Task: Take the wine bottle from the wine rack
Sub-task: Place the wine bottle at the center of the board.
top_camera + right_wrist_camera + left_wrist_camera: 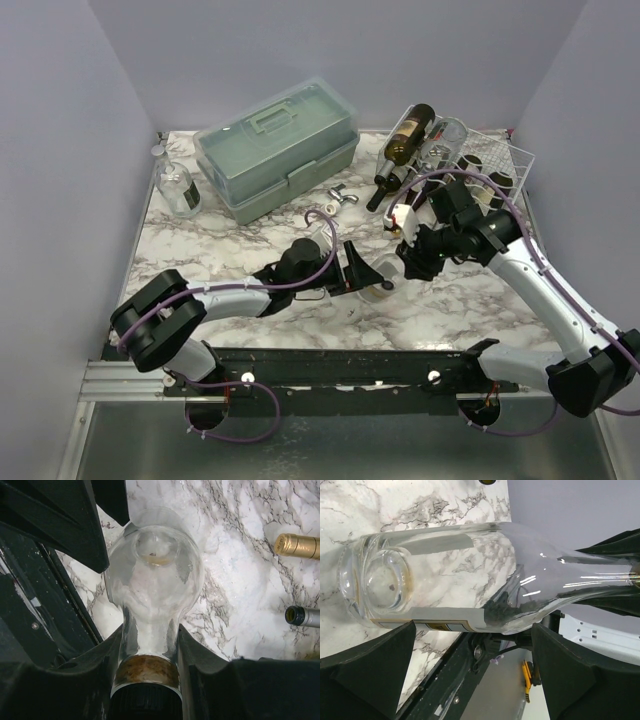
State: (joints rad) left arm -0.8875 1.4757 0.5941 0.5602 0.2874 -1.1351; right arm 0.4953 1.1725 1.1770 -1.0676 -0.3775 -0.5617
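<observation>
The white wire wine rack (508,158) stands at the back right, with a dark labelled bottle (410,135) and a clear one (443,143) leaning on its left end. My right gripper (408,256) is shut on the neck of a clear, empty wine bottle (385,272) and holds it off the rack, above the marble near the table's middle. In the right wrist view (150,645) the fingers clamp the neck just past the brown band, and the bottle's body (155,570) points away. My left gripper (360,275) is open beside the bottle's body (460,575), its fingers (370,675) spread below it.
A pale green toolbox (280,145) stands at the back centre. A small glass flask (178,188) is at the left, and a small metal piece (342,197) lies in front of the toolbox. A gold-foiled neck (297,545) and a dark-capped neck (302,616) lie over the marble.
</observation>
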